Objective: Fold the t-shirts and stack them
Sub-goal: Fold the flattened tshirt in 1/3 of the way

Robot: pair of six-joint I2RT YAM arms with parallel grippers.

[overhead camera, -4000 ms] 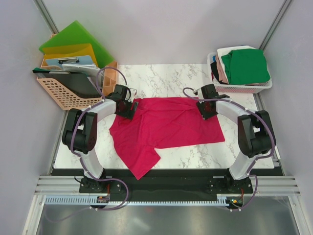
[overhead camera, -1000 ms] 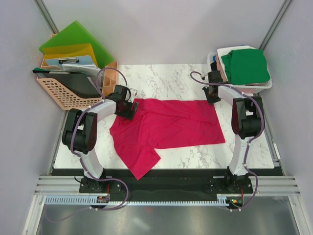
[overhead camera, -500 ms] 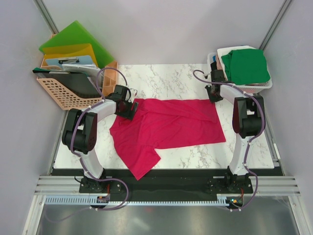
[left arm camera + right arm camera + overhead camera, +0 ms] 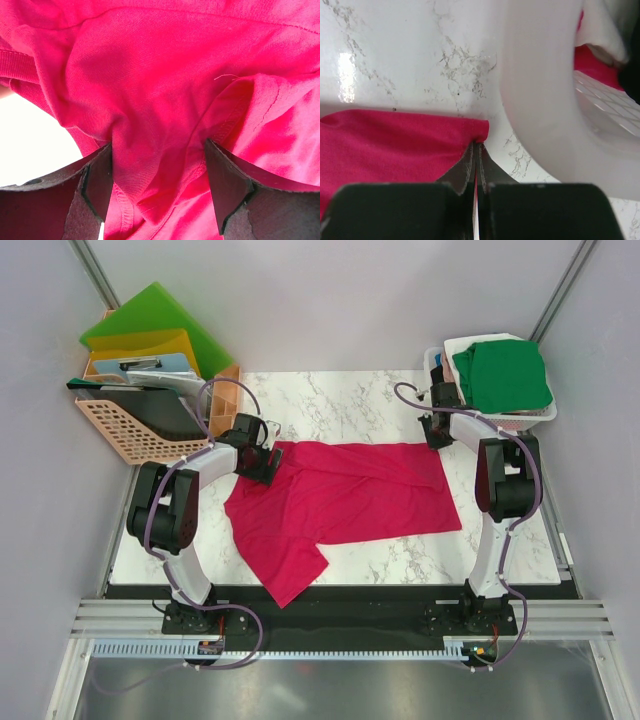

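The crimson-pink short-sleeved cloth t-shirt lies spread on the white marble-patterned table, one flap trailing toward 7 o'clock; the right gripper is pinched tight on the hem corner at the shirt's 1 o'clock, just beside the white plastic mesh basket; the left gripper stands wide, straddling a ridge of cloth at 10 o'clock, not visibly clamping it. For a clean fold the left should probably close first; then both corners lift level and travel toward 6 o'clock together, clear of the basket.
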